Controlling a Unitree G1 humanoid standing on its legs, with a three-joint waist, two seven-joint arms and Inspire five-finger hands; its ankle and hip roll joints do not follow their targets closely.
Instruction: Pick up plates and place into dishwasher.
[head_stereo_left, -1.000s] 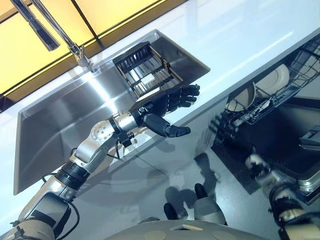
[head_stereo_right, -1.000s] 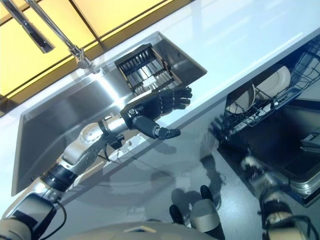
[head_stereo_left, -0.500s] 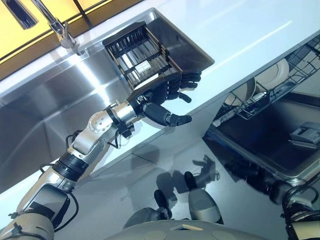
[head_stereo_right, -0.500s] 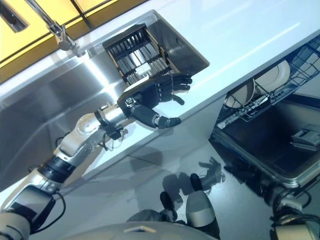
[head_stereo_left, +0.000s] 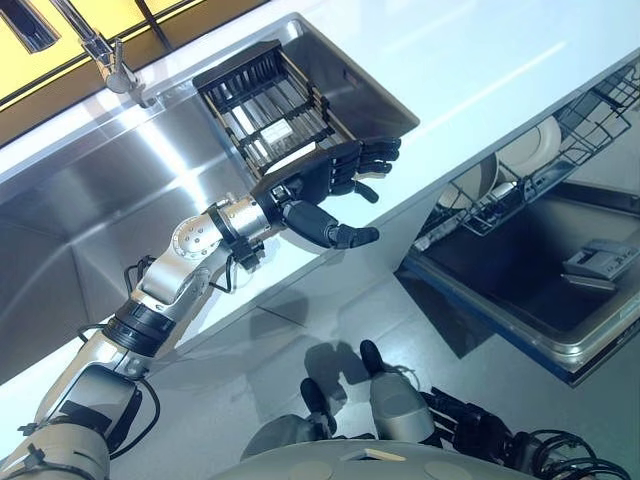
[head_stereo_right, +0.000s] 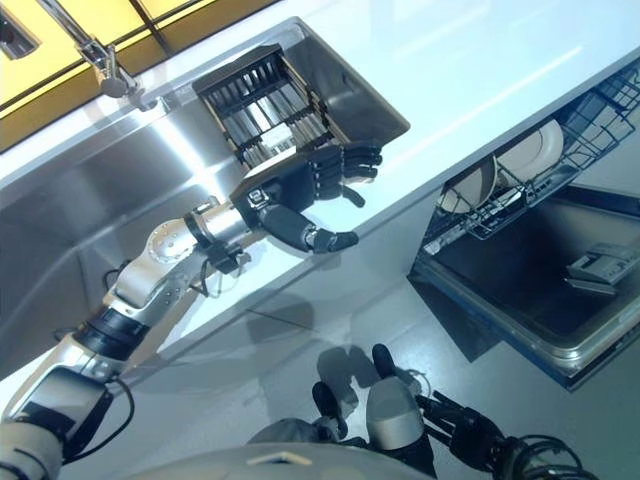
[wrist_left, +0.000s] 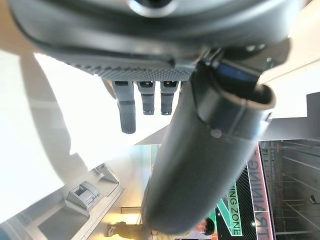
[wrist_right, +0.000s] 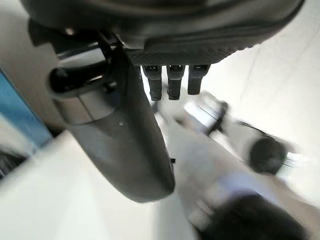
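Left eye view: left hand (head_stereo_left: 318, 186) spread, empty, above counter (head_stereo_left: 470, 60) edge beside sink (head_stereo_left: 90, 200) rack (head_stereo_left: 265, 110). Right hand (wrist_right: 165, 55) relaxed, empty, low near floor. Plates (head_stereo_left: 545, 140) upright in dishwasher (head_stereo_left: 530, 250) rack at counter's right end.

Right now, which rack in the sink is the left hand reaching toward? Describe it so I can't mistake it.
Start at the steel sink set in the white counter. At the end away from the faucet sits a dark slatted drainer rack, just beyond the open left hand. Unlike the dishwasher's wire rack holding white plates, it sits inside the basin.
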